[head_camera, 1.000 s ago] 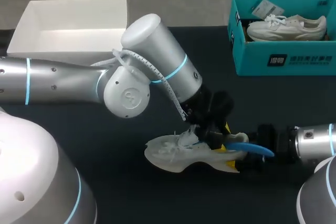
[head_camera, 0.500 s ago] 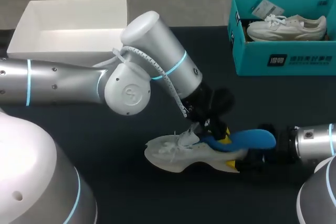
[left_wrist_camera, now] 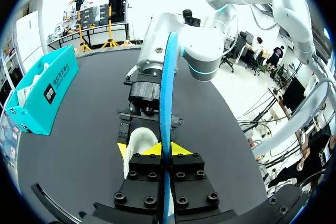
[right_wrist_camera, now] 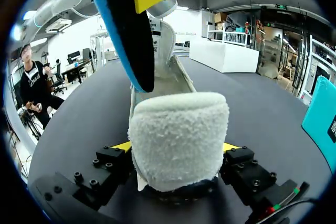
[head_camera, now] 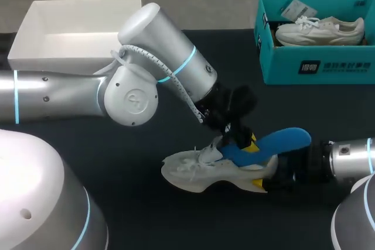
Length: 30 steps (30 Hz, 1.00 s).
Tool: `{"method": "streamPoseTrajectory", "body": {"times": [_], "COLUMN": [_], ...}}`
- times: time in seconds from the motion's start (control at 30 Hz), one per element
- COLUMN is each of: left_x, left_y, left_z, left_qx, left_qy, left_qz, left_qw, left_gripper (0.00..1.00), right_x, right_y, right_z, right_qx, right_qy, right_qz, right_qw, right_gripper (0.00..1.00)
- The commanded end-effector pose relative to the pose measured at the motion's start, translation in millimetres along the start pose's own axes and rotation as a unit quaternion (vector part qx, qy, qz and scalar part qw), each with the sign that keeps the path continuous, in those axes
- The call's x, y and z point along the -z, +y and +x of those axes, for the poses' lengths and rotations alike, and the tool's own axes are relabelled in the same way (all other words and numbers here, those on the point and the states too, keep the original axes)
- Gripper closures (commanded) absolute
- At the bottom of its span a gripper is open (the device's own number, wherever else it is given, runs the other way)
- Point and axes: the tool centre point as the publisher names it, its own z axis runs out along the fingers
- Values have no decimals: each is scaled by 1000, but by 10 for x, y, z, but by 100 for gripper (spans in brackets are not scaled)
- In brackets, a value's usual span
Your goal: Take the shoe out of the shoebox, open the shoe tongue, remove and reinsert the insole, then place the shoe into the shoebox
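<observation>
A white shoe (head_camera: 196,171) lies on the black table, toe to the left. My right gripper (head_camera: 265,176) is shut on its padded heel (right_wrist_camera: 178,140), one yellow-tipped finger on each side. My left gripper (head_camera: 246,143) hovers just above the shoe's opening, shut on the blue insole (head_camera: 275,143). The insole slants up and to the right, its front end still down in the shoe. In the left wrist view the insole (left_wrist_camera: 168,93) stands edge-on between the closed fingers of my left gripper (left_wrist_camera: 165,150). In the right wrist view the insole (right_wrist_camera: 123,30) rises above the heel.
The teal shoebox (head_camera: 316,65) stands at the back right with a second white shoe (head_camera: 319,30) inside. An open white box (head_camera: 76,33) sits at the back left. Dark table shows between them and in front of the shoe.
My left gripper shut on the blue insole and lifted its heel end up out of the shoe. The right gripper kept its hold on the heel.
</observation>
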Motion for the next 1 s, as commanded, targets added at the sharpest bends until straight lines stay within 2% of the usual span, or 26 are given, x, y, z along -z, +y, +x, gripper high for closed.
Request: {"method": "streamPoseTrajectory", "body": {"times": [0.03,0.2,0.4,0.63,0.7,1.0], "left_x": [145,279,361,417,453,453], "left_y": [-20,-117,-279,-592,-717,-717], "left_z": [85,133,139,189,240,240], "left_qx": [9,20,28,33,31,31], "left_qy": [-1,-6,-3,5,28,28], "left_qz": [12,23,57,94,120,120], "left_qw": [1000,1000,998,995,992,992], "left_gripper": [100,100,100,100,100,100], "right_x": [-15,-15,-15,-15,-15,-15], "right_y": [-11,-11,-11,-11,-11,-11], "right_z": [6,6,6,6,6,6], "right_qx": [0,0,0,0,0,0], "right_qy": [-2,-2,-2,-2,-2,-2], "right_qz": [2,2,2,2,2,2], "right_qw": [1000,1000,1000,1000,1000,1000], "right_gripper": [100,100,100,100,100,100]}}
